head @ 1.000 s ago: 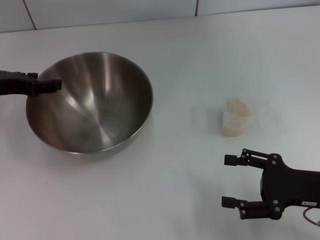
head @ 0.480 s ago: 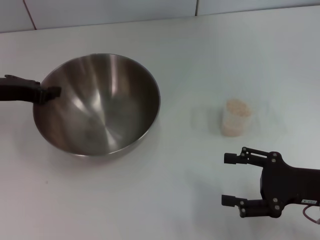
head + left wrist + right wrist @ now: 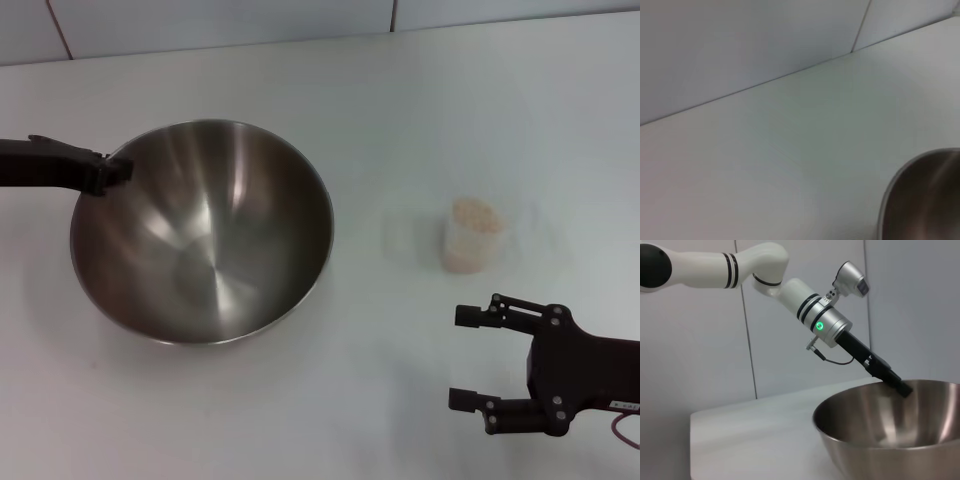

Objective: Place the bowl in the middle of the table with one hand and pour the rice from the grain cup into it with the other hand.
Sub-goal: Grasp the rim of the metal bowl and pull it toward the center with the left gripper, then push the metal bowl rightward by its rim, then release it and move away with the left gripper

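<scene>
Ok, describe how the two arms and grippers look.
The left arm is glossy white with black rings, a silver wrist with a green light, a thin cable, and a slim black left gripper. The right gripper is matte black, two-fingered, with silver screws.

Left end effector (image 3: 108, 172) pinched shut; right end effector (image 3: 474, 358) spread open.

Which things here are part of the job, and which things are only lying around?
Part of the job: bowl, held at its rim by left gripper; grain cup with rice; table; right gripper, open, waiting.
Lying around: nothing visible.
</scene>
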`<move>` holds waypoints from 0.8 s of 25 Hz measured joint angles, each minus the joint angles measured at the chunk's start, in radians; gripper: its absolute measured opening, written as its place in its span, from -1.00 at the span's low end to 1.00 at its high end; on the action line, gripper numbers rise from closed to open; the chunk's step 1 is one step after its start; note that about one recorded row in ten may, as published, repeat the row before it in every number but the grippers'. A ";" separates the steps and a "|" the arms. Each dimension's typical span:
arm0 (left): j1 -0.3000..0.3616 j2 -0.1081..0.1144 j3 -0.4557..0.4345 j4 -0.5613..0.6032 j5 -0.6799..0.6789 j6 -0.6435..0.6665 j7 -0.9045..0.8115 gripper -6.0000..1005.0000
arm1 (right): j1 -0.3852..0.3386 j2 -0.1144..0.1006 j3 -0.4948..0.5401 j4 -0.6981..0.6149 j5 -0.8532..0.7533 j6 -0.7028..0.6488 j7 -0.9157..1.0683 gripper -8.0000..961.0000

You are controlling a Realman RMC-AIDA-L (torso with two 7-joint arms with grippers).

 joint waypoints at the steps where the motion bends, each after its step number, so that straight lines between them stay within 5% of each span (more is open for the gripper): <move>1: -0.003 0.001 -0.001 0.000 -0.002 0.005 -0.001 -0.82 | 0.000 0.000 0.001 0.000 0.000 0.000 0.000 0.74; 9: -0.059 0.005 -0.115 -0.059 -0.022 0.045 0.006 -0.90 | 0.005 0.000 0.003 0.000 0.000 -0.001 0.000 0.74; 20: -0.175 -0.003 -0.107 -0.231 -0.043 -0.033 0.065 -0.91 | 0.007 0.000 -0.001 0.000 0.000 -0.009 0.000 0.74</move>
